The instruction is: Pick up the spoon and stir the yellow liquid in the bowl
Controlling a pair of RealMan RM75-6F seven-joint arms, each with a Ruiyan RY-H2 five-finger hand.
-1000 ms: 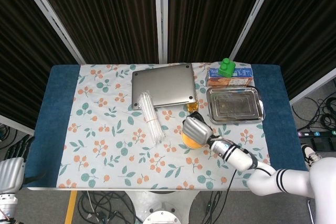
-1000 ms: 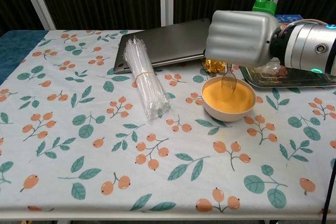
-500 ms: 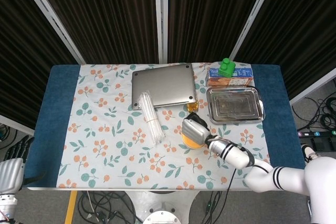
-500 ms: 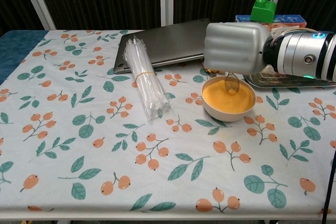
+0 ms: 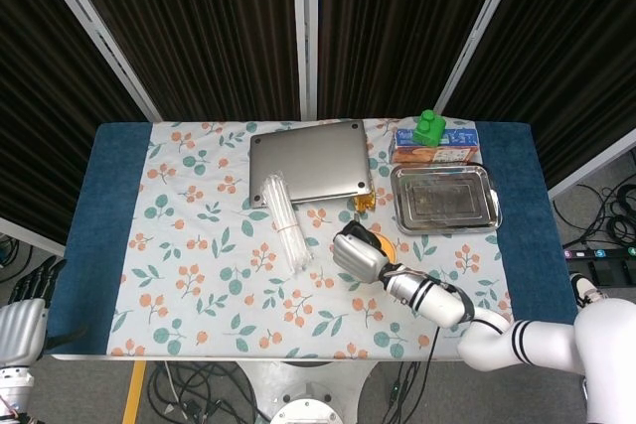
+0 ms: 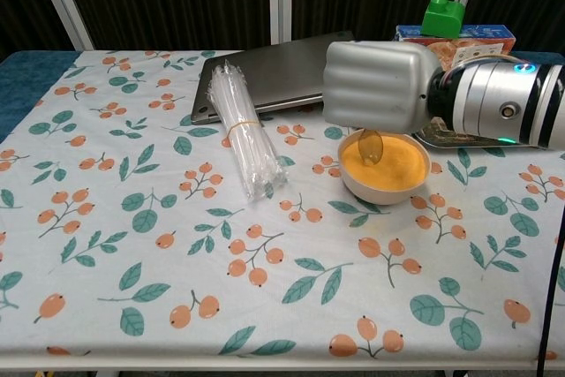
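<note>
My right hand (image 6: 381, 87) grips the spoon (image 6: 372, 147) with its fingers curled tight around the handle, which I cannot see; only the spoon's clear bowl hangs below the fist, dipped at the left edge of the yellow liquid (image 6: 388, 166). A second ago the spoon sat nearer the middle of the bowl (image 6: 385, 184), and since then I have carried the hand to the left, so that in the head view it now covers the bowl's left side and leaves a sliver of yellow showing to its right. The bowl itself has not shifted on the counter (image 6: 106, 245); it stays just right of the bundle of straws (image 6: 244, 134) and in front of the closed laptop (image 5: 310, 159). The metal tray (image 5: 444, 199), the carton (image 5: 433, 145) and the green block (image 5: 430, 126) on top of it lie as before. My left hand (image 5: 22, 317) waits off the counter's near left corner, fingers apart and holding nothing, unchanged.
</note>
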